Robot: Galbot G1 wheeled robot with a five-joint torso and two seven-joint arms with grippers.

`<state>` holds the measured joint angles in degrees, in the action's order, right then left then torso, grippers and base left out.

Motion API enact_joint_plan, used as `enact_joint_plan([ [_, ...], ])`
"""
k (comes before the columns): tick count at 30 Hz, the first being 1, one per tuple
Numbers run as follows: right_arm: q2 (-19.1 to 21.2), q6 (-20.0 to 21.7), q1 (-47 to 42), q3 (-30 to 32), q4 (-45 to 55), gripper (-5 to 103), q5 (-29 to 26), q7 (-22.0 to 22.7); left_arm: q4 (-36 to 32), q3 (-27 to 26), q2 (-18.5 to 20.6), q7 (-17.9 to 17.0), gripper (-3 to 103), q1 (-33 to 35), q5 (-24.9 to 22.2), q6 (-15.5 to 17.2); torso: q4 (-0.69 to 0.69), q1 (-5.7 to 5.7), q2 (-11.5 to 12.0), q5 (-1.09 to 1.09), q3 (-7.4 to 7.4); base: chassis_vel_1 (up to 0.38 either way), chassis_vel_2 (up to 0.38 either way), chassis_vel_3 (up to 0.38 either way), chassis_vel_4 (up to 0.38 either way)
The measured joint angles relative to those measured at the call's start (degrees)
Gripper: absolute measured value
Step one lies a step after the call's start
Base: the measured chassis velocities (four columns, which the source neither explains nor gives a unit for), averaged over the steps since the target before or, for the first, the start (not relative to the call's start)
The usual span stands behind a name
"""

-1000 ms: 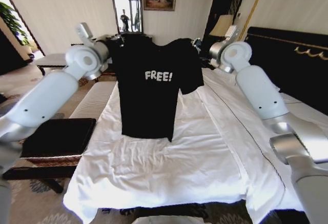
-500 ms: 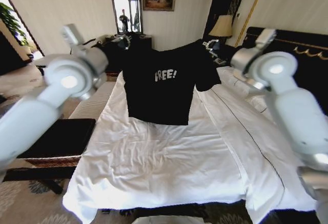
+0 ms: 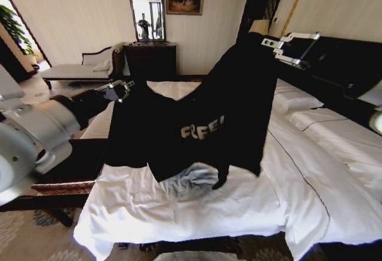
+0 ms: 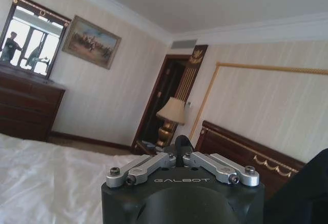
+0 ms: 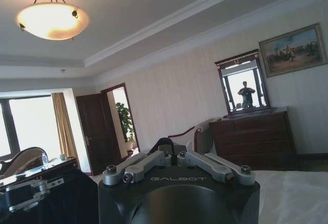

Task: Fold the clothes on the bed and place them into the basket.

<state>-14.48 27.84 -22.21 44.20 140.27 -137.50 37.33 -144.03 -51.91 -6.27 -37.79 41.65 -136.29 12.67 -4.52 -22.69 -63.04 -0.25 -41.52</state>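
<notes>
— Basket (image 3: pixel 65 159) sits low at my far left beside the bed (image 3: pixel 197 207). What does the left gripper (image 3: pixel 119 88) hold?

— It pinches one shoulder of the black T-shirt (image 3: pixel 203 123), jaws pressed on cloth.

— And the right gripper (image 3: pixel 286 47)?

— Higher, near the headboard (image 3: pixel 340 64), I see it clamp the other shoulder; the shirt hangs slanted over the duvet, hem brushing it.

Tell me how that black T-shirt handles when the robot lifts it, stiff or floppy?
Probably very floppy: the T-shirt sags between the left gripper and the higher right gripper, with its "FREE!" lettering slanted. It seems light, since two pinches at the edges carry it. The loose hem hanging just over the bed would likely bunch if lowered unevenly.
</notes>
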Motion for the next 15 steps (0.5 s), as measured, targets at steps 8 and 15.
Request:
enact_joint_plan([
  [8,3.25,4.49,-0.51,5.9,-1.85,0,-11.42,4.59,0.3,-9.88,8.35,0.12,0,-6.62,-15.35,0.1,-0.01,0.02,-0.01,-0.01,0.02,0.0,0.0,0.0,0.0],
  [15,-8.05,8.92,-13.98,-2.04,-1.33,0,6.22,5.7,0.64,1.39,1.29,-2.4,0,-1.45,-4.57,-0.07,0.03,0.0,0.01,0.02,-0.01,0.0,0.0,0.0,0.0],
])
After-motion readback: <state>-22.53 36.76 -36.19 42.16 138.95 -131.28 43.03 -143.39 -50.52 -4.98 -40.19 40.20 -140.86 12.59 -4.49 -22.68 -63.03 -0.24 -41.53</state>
